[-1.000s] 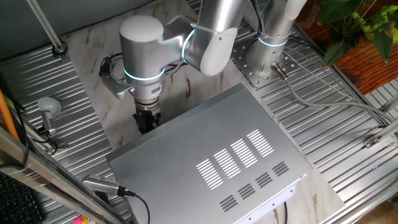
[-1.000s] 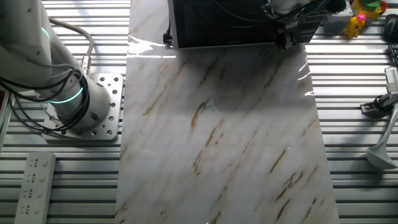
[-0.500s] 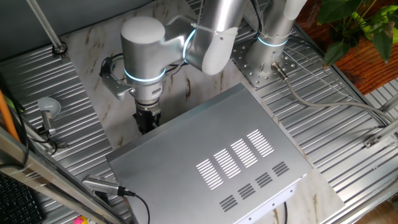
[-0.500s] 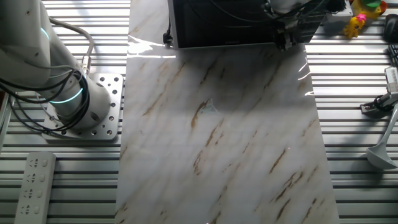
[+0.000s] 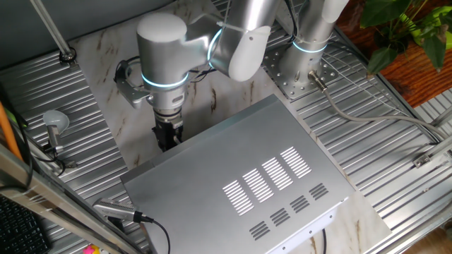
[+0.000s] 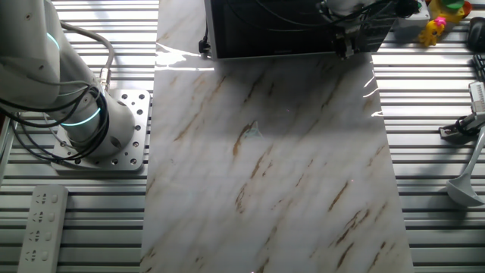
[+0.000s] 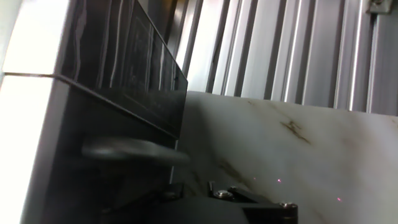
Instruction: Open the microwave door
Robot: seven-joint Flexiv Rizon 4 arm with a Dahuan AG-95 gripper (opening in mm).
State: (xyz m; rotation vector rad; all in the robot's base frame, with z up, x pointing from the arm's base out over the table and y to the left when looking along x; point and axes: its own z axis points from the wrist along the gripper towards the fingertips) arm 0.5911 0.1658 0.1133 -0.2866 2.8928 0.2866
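The microwave (image 5: pixel 240 176), a big silver-grey box with slotted top, fills the middle of one fixed view. Its black door (image 6: pixel 280 30) shows at the top of the other fixed view and looks flush with the box. My gripper (image 5: pixel 167 135) hangs slightly tilted against the door's end by the box's front left corner. In the other fixed view the gripper (image 6: pixel 345 48) is at the door's right end. The hand view shows the door's glossy black face (image 7: pixel 124 81) very close on the left. The fingers are dark and blurred, so their spacing is unclear.
The microwave stands on a marble board (image 6: pixel 273 167) over a ribbed metal table (image 5: pixel 395 162). The arm's base (image 6: pixel 98 129) is bolted left of the board. A power strip (image 6: pixel 42 227), a ladle (image 6: pixel 464 186), a yellow toy (image 6: pixel 436 29) and a cable (image 5: pixel 141 219) lie around.
The arm's wrist joint has shifted very slightly. The gripper stays at the same end of the door, and the door has not visibly moved.
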